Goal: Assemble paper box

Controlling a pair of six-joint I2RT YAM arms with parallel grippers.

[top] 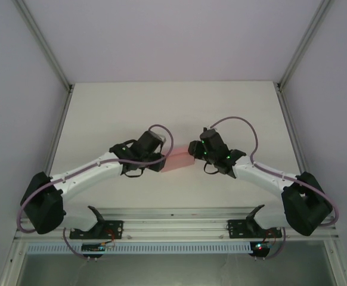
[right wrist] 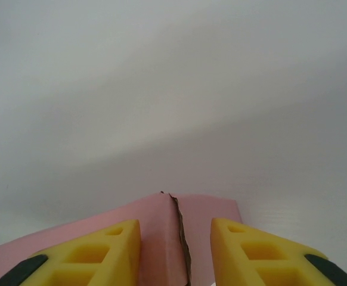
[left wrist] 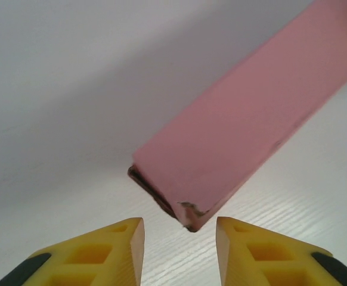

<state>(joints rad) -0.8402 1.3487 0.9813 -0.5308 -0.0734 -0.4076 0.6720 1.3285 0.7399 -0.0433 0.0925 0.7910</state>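
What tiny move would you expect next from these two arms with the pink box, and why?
Probably the left gripper closing on the paper box: it is open just short of the box's corner, holding nothing. The right gripper is already around the other end, though whether it touches there is unclear.

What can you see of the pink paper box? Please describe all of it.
The paper box is thin pale-pink card folded into a long, low rectangular shape with smooth matte faces. One end corner looks slightly torn, showing a dark inside. It is over the middle of the white table. The left gripper stands open just short of that corner, not touching. The right gripper is around the other end's seam; contact there is unclear.
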